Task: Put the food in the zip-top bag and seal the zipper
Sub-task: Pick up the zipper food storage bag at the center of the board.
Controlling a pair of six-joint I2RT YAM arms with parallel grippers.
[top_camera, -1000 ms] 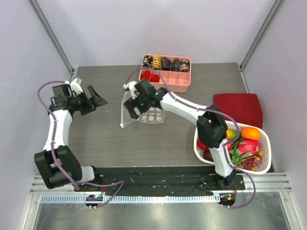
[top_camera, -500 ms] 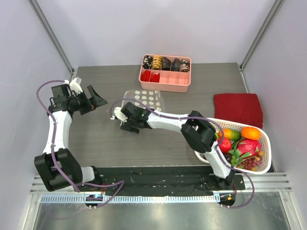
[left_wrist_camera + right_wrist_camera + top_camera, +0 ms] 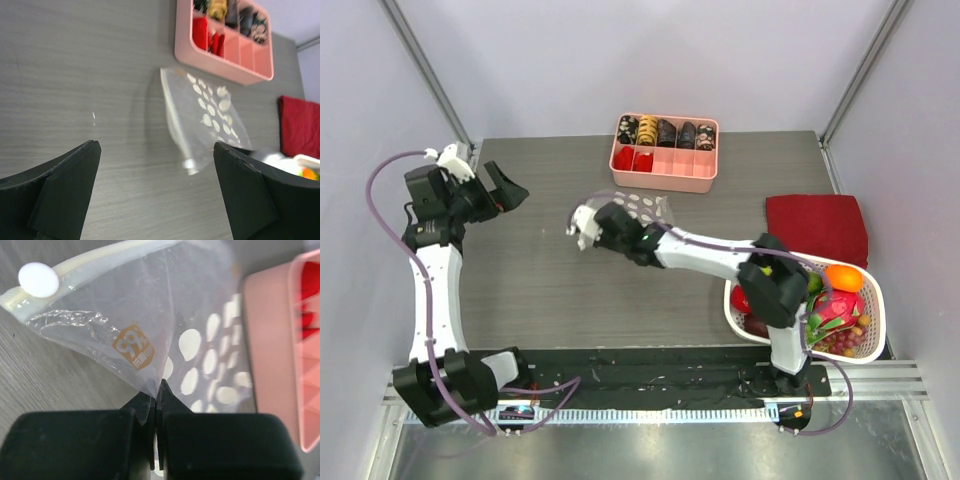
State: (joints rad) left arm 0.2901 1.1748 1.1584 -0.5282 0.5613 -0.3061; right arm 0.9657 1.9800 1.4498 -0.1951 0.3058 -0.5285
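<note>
The zip-top bag [image 3: 645, 208], clear with white dots, lies mid-table just in front of the pink tray. My right gripper [image 3: 623, 218] is shut on a pinch of its film [image 3: 159, 382]. In the right wrist view the zipper [image 3: 100, 259] runs along the bag's far edge, with a white slider [image 3: 38, 279] at its left end. The food sits in the white basket [image 3: 870, 345] at the right: an orange fruit [image 3: 843, 277] and a red apple [image 3: 741, 300] among others. My left gripper [image 3: 508, 190] [image 3: 157, 195] hangs open to the left of the bag, holding nothing.
A pink compartment tray [image 3: 665, 178] with dark, yellow and red rolled-up cloth items stands at the back centre. A folded red cloth [image 3: 817, 225] lies at the right, behind the basket. A pink dragon fruit [image 3: 835, 308] and grapes share the basket.
My right gripper went from open to shut on the bag's film. The bag still lies mid-table. My left arm has drawn back toward the far left.
</note>
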